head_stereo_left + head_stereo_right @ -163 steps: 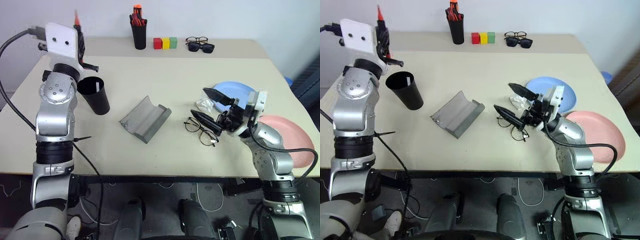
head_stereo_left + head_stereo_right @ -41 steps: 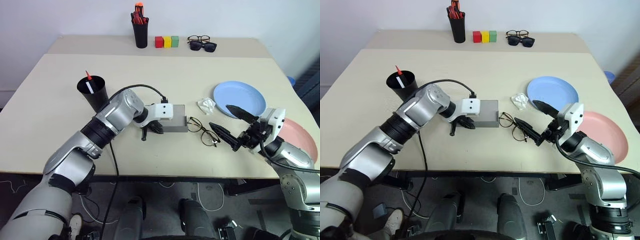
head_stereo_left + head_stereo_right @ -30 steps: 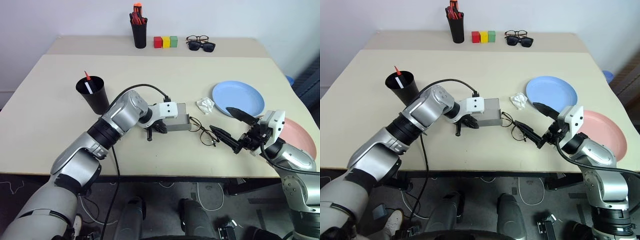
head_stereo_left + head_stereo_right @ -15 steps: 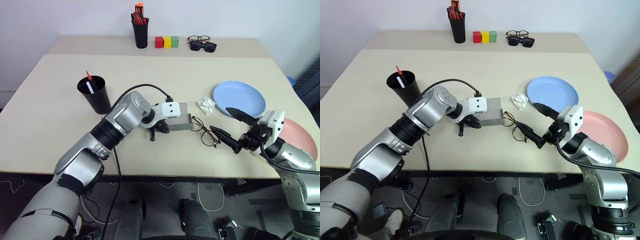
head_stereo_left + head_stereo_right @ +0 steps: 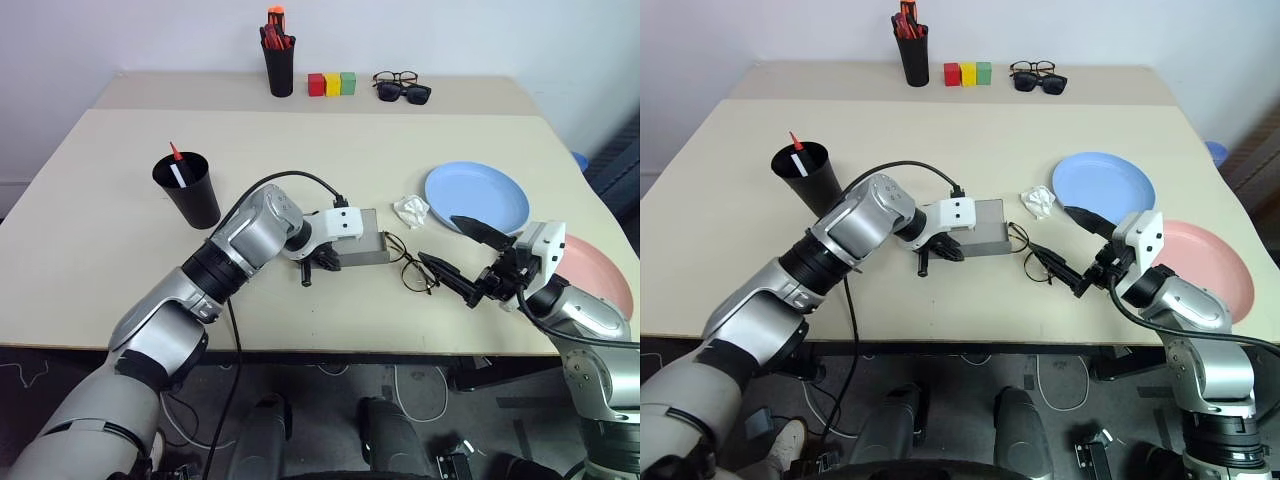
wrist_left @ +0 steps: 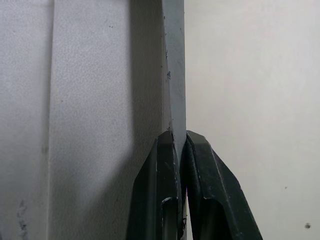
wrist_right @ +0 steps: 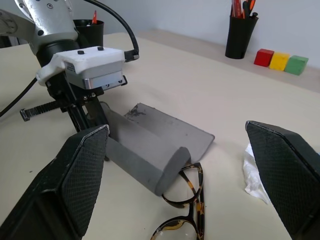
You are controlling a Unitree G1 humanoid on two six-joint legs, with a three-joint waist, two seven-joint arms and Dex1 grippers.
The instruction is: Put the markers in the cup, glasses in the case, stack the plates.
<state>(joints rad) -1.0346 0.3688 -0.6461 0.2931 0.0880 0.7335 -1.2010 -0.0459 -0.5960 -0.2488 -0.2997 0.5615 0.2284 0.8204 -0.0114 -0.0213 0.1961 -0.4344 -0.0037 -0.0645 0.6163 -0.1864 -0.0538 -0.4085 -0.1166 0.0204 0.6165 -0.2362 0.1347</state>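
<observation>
The black cup [image 5: 187, 188] stands at the left with the red marker [image 5: 173, 150] and the white marker [image 5: 181, 172] inside it. Mid-table lies the grey case [image 5: 362, 240], flap spread flat. My left gripper [image 5: 318, 262] is shut on the case's [image 6: 100, 100] near edge, the fingers [image 6: 165, 165] pinching the felt. The wire-rimmed glasses [image 5: 405, 265] lie just right of the case, touching its end. To their right my right gripper [image 5: 437, 237] hangs open, pointing at them and holding nothing. The blue plate [image 5: 477, 197] and the pink plate [image 5: 600, 275] lie apart at the right.
A crumpled white scrap [image 5: 410, 209] lies between the case and the blue plate. At the far edge stand a narrow black cup of pens [image 5: 280, 62], three coloured blocks [image 5: 331, 83], and sunglasses with another pair of glasses [image 5: 400, 88].
The red marker left my left gripper and now stands in the cup. That gripper came down and shut on the case, which shifted next to the glasses. My right gripper drew back from the glasses.
</observation>
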